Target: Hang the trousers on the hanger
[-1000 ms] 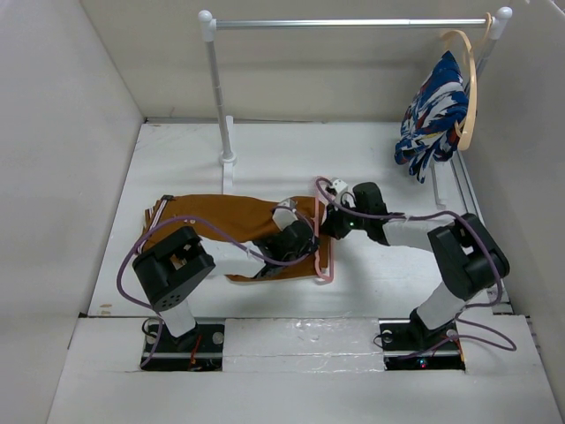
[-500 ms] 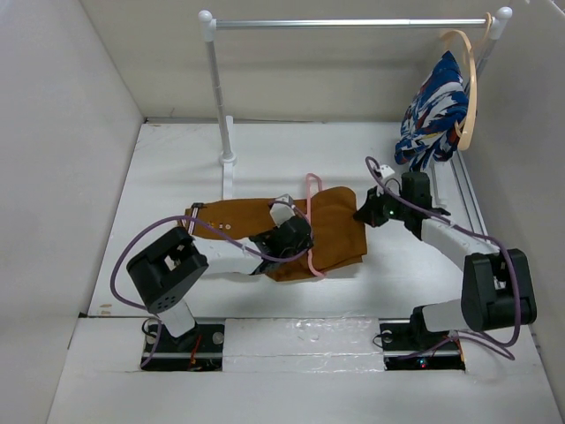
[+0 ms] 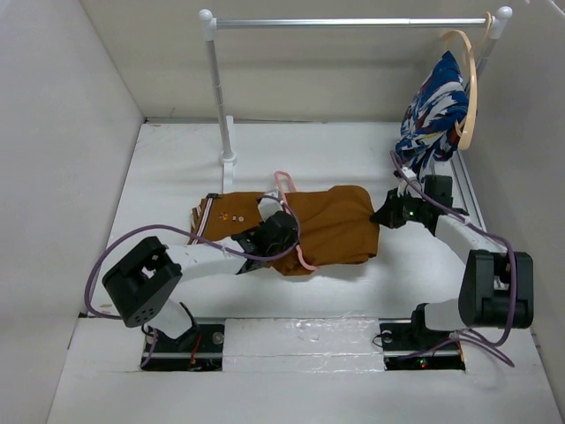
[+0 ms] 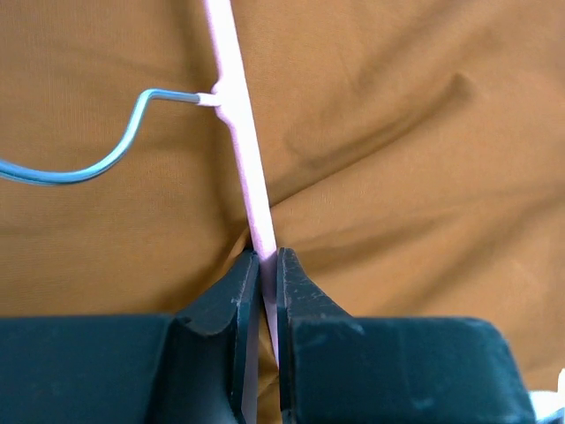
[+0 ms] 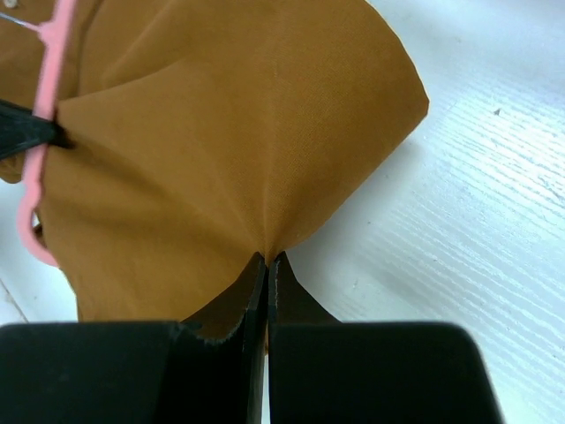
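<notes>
**A:** Which step is this?

**B:** Draping. Nearest, the left claw [image 4: 265, 262] is pinched on the pink hanger [image 4: 246, 168], which lies across the middle of the trousers [image 3: 335, 221] on the surface [image 3: 177, 168].

**A:** And the right claw [image 5: 267, 262]?

**B:** Clamped on a fold at the cloth's right edge.

**A:** Next?

**B:** Probably evening the cloth over the bar, then lifting toward the rail [image 3: 353, 23].
</notes>
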### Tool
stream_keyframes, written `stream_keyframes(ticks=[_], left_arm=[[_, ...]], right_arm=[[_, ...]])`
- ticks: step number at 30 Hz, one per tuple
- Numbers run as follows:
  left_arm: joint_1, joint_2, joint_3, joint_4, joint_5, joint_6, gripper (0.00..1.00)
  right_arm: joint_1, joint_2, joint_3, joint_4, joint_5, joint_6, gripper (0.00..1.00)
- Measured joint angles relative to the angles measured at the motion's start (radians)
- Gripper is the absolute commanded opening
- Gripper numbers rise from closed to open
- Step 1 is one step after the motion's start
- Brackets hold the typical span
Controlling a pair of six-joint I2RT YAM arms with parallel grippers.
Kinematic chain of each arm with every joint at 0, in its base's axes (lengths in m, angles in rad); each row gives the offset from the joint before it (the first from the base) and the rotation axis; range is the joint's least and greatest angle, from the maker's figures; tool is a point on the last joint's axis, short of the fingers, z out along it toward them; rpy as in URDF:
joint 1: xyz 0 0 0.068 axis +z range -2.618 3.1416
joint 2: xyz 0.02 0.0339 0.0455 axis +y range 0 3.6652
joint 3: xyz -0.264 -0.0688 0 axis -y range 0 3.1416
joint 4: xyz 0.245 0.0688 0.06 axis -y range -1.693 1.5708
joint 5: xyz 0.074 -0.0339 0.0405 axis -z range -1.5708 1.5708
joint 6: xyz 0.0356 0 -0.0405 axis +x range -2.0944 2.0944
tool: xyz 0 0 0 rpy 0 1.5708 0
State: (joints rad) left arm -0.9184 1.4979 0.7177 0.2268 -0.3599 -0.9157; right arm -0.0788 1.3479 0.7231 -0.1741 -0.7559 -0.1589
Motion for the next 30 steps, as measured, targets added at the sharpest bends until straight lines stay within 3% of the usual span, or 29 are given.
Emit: stream_keyframes(ticks=[4,6,7,10,15,22,25,27,28,29,30], left_arm=[[-0.012,-0.014,0.0,-0.016,0.001,0.091,0.0],[-0.022,-0.015,0.002,-0.025,0.004,0.14,0.0],[-0.023,-0.015,0.002,-0.031,0.005,0.16,0.0],[-0.024,-0.015,0.003,-0.06,0.005,0.212,0.0],[-0.029,-0.004,0.04,-0.119,0.001,0.221,0.0],[-0.029,-0.002,0.061,-0.158,-0.006,0.201,0.0],[-0.038,-0.002,0.066,-0.165,-0.015,0.205,0.0],[-0.047,-0.002,0.07,-0.172,-0.027,0.213,0.0],[-0.053,-0.002,0.071,-0.176,-0.035,0.217,0.0],[-0.057,-0.002,0.072,-0.181,-0.042,0.222,0.0],[-0.061,-0.002,0.075,-0.187,-0.05,0.229,0.0]], right_arm=[[-0.006,0.1,0.031,-0.002,-0.008,-0.007,0.0],[-0.002,0.147,0.055,-0.006,-0.003,-0.014,0.11],[0.004,0.164,0.066,-0.008,0.001,-0.019,0.38],[0.033,0.179,0.1,-0.014,0.052,-0.048,0.78],[0.098,0.079,0.07,-0.051,0.127,-0.086,0.88],[0.15,-0.184,-0.196,-0.142,0.156,-0.051,0.94],[0.168,-0.204,-0.265,-0.145,0.149,-0.019,0.94],[0.172,-0.2,-0.28,-0.098,0.121,0.008,0.89],[0.171,-0.177,-0.284,-0.066,0.099,0.025,0.76],[0.171,-0.15,-0.285,-0.024,0.074,0.039,0.19],[0.17,-0.113,-0.285,0.022,0.048,0.062,0.19]])
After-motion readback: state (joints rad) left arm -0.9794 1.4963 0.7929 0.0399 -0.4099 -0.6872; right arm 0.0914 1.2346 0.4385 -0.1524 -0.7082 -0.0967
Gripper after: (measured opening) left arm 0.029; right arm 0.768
